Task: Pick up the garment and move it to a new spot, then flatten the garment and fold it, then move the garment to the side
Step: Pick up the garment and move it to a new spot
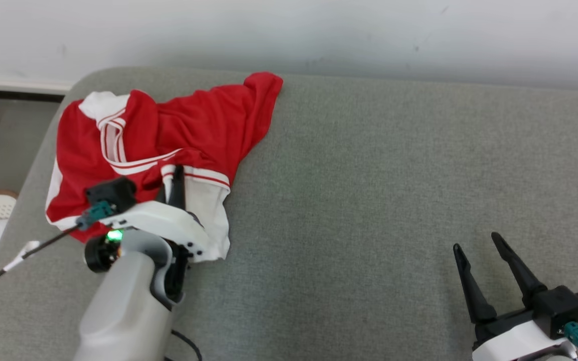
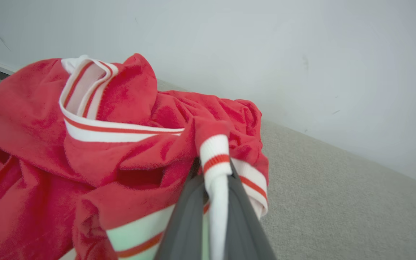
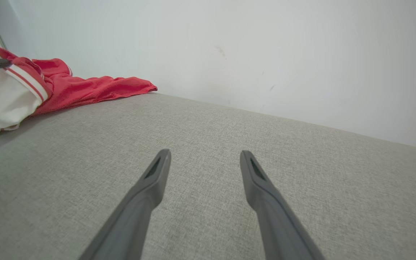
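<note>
A: Head view first: where's the garment (image 1: 193, 120)?
B: Crumpled at the grey pad's (image 1: 394, 175) far left corner, by the wall (image 1: 319, 30). Soft and light, it'll likely sag. The right jaws are spread, well apart from it.
A: Left wrist view?
B: The left jaws are pinching the white ribbed cuff (image 2: 215, 159). They're nearly shut on it, so probably a firm hold.
A: Right wrist view?
B: Bare pad ahead, nothing blocking a move

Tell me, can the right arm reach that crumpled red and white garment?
Probably, with a long stretch. Only bare grey fabric surface lies between the open right gripper and the red and white garment, far to its left. The left gripper is shut on its cuff.
</note>
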